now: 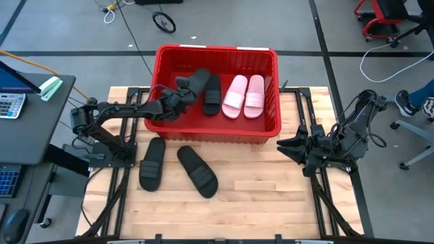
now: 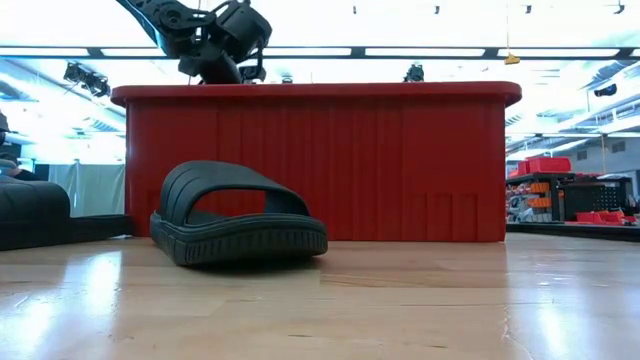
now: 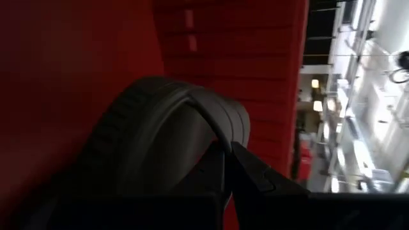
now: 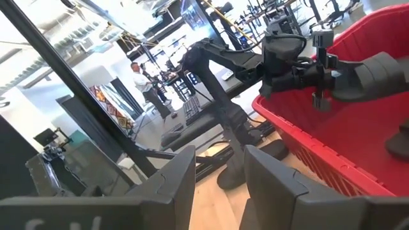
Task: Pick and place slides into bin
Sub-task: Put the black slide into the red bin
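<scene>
Left gripper (image 1: 186,91), clamped on a black slide (image 1: 196,83), hangs over the red bin's (image 1: 217,133) left half. Inside: one black slide (image 1: 212,95), two pink slides (image 1: 244,96). Two black slides (image 1: 178,168) lie on the table (image 1: 258,196) near its front-left corner; right gripper (image 1: 288,146), fingers apart, sits by the right edge.

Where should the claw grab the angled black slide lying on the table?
Probably by its strap. The angled slide lies sole-down on the table, and the low view shows the wide strap arching above the footbed, leaving a gap one finger could slip under. Coming straight down from above looks best, pinching the strap across its thickness; the sole sits too flat to pinch.
</scene>
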Robot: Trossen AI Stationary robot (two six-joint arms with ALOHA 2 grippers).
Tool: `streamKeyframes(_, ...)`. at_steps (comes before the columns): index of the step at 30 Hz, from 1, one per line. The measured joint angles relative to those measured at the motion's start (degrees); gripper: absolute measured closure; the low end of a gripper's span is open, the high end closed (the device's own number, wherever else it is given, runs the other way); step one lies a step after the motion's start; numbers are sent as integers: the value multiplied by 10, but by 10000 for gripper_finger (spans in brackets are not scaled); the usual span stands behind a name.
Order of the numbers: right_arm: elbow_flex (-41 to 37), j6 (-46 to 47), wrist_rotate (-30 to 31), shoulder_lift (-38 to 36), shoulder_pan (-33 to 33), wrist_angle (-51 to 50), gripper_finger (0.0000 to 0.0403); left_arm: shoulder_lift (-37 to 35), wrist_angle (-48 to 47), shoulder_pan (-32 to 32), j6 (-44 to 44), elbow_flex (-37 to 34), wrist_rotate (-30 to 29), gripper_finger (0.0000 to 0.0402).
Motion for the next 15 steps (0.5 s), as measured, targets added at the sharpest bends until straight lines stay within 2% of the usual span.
streamKeyframes(6,0,4,-1,0,0,0,264,0,-68,30,-30,0,2,390)
streamKeyframes(10,0,4,-1,0,0,0,264,0,-112,63,-22,-1,31,374)
streamKeyframes(15,0,4,-2,0,0,-5,264,0,-104,94,63,0,86,355)
